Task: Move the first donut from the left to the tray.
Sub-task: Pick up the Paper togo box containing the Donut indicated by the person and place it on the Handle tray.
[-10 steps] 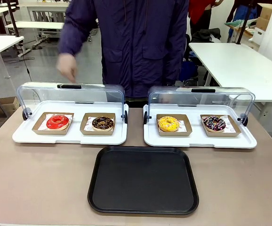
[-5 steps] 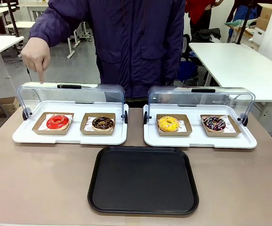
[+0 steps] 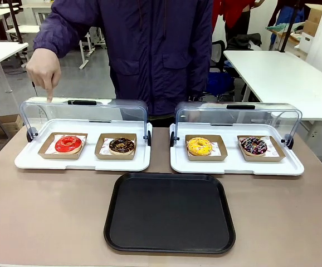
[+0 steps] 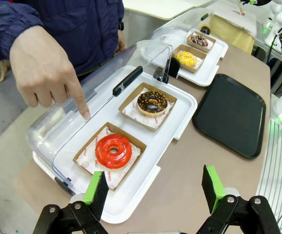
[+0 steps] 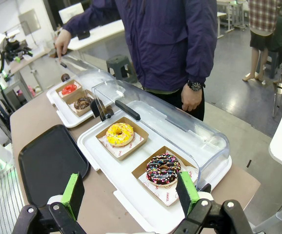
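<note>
The red-iced donut [image 3: 68, 144] lies in its brown cardboard holder at the left end of the left white tray [image 3: 27, 161]; in the left wrist view this donut [image 4: 113, 150] sits just beyond my open left gripper [image 4: 153, 187]. A person's hand [image 3: 44, 69] points a finger down at it from above the raised clear lid [image 3: 83, 114]; the hand [image 4: 48, 73] also fills the upper left of the left wrist view. The black tray [image 3: 169, 211] lies at the near middle of the table. My right gripper [image 5: 131, 194] is open outside the front view, nothing between its fingers.
A chocolate donut [image 3: 121, 146] shares the left white tray. The right white tray [image 3: 236, 166] holds a yellow donut [image 3: 199, 146] and a sprinkled chocolate donut [image 3: 253, 146] under another raised lid. The person stands at the far edge.
The person's hand has swung out to the left and now points down over the red donut. Donuts and trays have not moved.
</note>
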